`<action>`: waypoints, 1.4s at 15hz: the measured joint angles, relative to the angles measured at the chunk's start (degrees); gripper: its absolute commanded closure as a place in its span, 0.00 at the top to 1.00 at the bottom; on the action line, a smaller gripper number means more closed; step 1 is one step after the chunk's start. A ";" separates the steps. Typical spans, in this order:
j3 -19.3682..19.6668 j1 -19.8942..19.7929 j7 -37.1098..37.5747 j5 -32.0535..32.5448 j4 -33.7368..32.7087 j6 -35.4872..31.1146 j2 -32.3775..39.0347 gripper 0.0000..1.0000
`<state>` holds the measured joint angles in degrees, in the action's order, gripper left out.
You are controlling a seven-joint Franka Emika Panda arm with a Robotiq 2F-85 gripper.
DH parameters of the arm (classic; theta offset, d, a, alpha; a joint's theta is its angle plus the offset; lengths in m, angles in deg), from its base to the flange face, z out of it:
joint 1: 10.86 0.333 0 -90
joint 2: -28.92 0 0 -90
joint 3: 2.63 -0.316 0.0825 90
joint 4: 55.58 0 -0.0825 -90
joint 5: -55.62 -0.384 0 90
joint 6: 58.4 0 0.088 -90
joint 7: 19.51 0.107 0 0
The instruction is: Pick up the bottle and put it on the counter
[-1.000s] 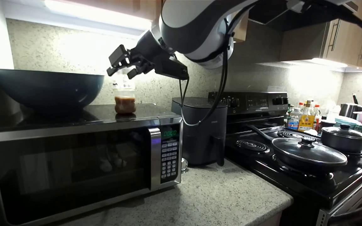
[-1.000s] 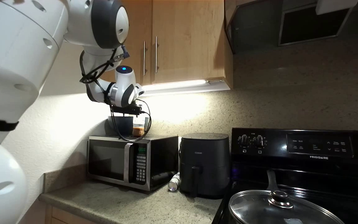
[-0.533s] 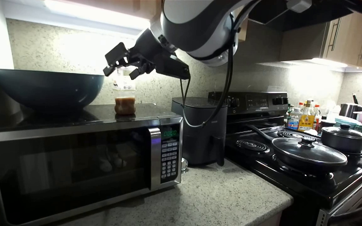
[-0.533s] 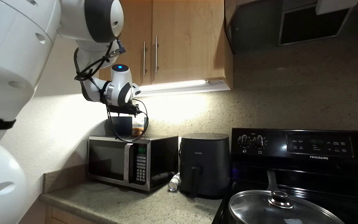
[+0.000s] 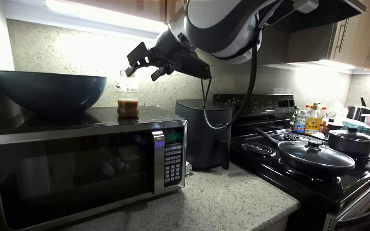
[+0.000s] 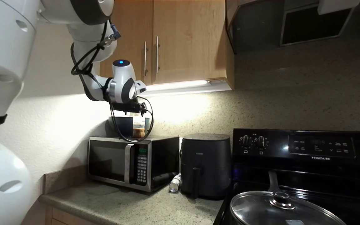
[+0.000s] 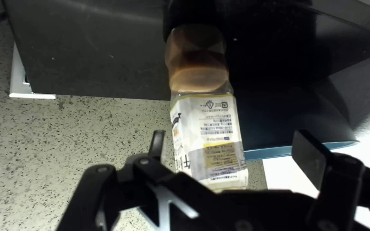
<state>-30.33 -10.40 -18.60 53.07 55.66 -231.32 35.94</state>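
Observation:
The bottle (image 5: 127,106), clear with brown liquid and a pale label, stands upright on the microwave in both exterior views (image 6: 138,130). Its cap is washed out or hidden. My gripper (image 5: 143,73) is open and empty, above the bottle and a little to its right in that exterior view; it also shows in an exterior view (image 6: 135,113). In the wrist view the bottle (image 7: 204,128) lies in line between the spread fingers (image 7: 231,149), apart from both; its top is hidden behind the gripper body. The speckled counter (image 5: 223,199) lies below the microwave, also in an exterior view (image 6: 130,203).
The microwave (image 5: 75,176) carries a large dark blue bowl (image 5: 50,91) beside the bottle. A black air fryer (image 5: 204,134) stands right of it, then the stove with a lidded pan (image 5: 315,157). A cabinet (image 6: 189,40) hangs above. A cylinder (image 6: 174,183) lies by the air fryer.
My gripper shifted slightly left, then moved right, away from above the bottle in an exterior view. It stayed open. The bottle has not moved.

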 measured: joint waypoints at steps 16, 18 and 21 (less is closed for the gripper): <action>8.33 8.26 -0.52 2.19 -6.86 -0.80 7.44 1.00; 7.56 8.25 -0.72 2.19 -7.68 -1.45 8.29 1.00; 6.55 8.20 -1.13 2.19 -9.23 -2.53 9.84 1.00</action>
<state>-23.78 -2.21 -19.73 55.26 46.43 -233.85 45.78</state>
